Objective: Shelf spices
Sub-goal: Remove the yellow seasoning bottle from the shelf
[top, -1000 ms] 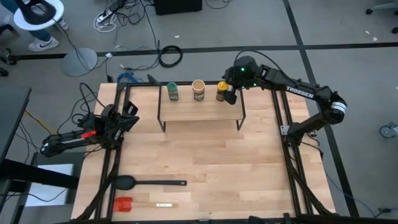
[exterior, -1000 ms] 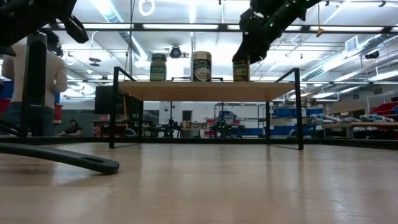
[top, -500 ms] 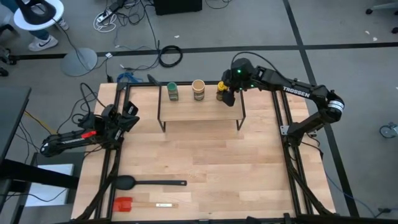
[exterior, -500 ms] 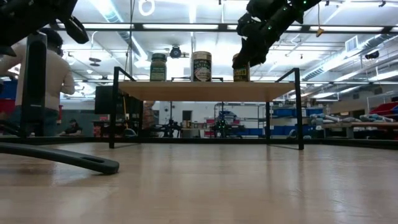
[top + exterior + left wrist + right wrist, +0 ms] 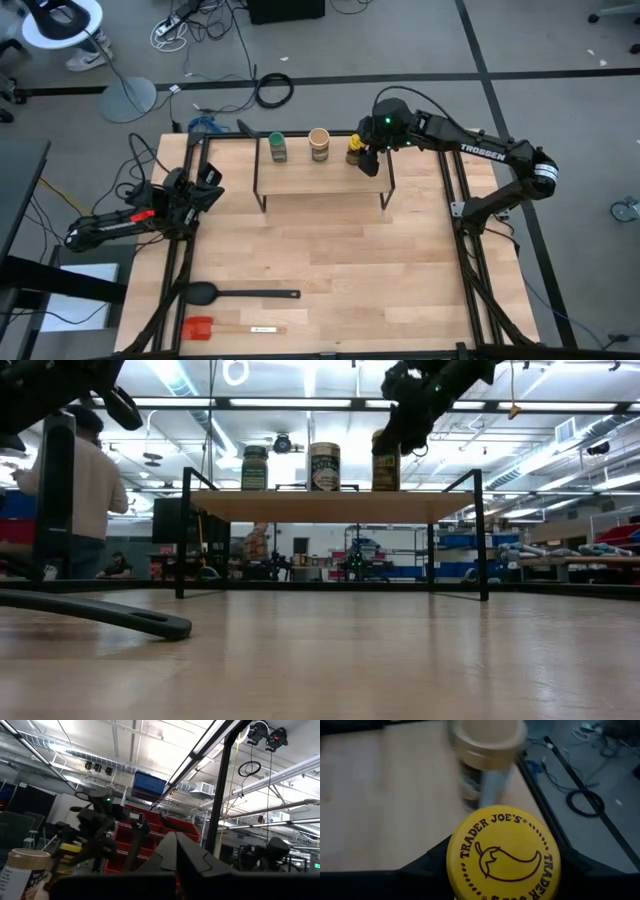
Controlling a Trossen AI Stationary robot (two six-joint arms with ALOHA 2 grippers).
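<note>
The shelf [image 5: 320, 178] stands at the table's far side. On its board [image 5: 330, 506] two spice jars stand on their bases: green-lidded [image 5: 277, 147] and tan-topped [image 5: 319, 144]. My right gripper [image 5: 367, 160] is over the shelf's right end, shut on the yellow-lidded jar [image 5: 386, 468]. That jar's lid [image 5: 502, 855] fills the right wrist view, with the tan-topped jar [image 5: 485, 750] behind it. My left gripper [image 5: 207, 186] waits shut and empty at the table's left edge, and its fingers show in the left wrist view [image 5: 175, 855]. My right gripper holds the yellow-lidded jar at its top, a dark finger [image 5: 427, 862] close against each side of the yellow lid [image 5: 470, 870]. The fingers come from above, slanting in from the table's right. The jar is upright with its base [image 5: 386, 487] just off the shelf board.
A black spoon [image 5: 240, 294] and a red spatula [image 5: 215, 328] lie at the table's near left. The spoon also shows in the low view [image 5: 100, 615]. Bare wood lies between them and the shelf. A person stands in the room behind [image 5: 85, 490].
My right gripper has closed on the yellow-lidded jar, and more of the jar's side shows in the low view. The jar stays at the shelf's right end, its base just off the board.
</note>
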